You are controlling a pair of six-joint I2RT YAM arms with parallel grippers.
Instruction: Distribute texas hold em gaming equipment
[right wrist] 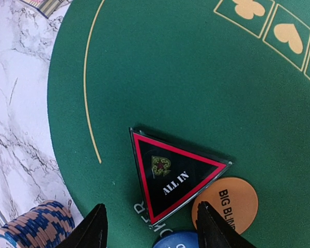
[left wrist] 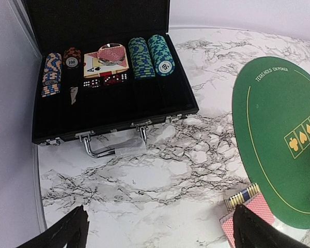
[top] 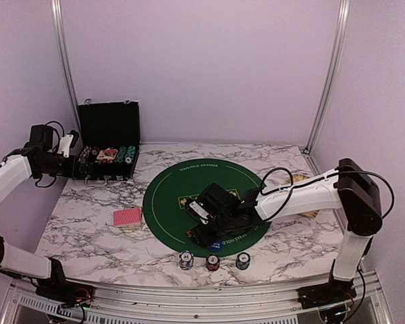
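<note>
table point(top: 94, 233): white marble top, dark veining
far left: black hinged case point(top: 108, 125), lid up
centre: round green mat point(top: 169, 196), flat
left of mat: red-backed cards point(top: 127, 217), near its edge
near edge: three chip stacks point(top: 212, 262) in a row
far right: tan slatted wooden object point(top: 299, 177), partly hidden

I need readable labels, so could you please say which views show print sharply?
Right wrist: the triangle reads ALL IN crisply; left wrist: mat lettering sharp, tool fingers dark silhouettes; top external: mat print tiny, soft even light.
</note>
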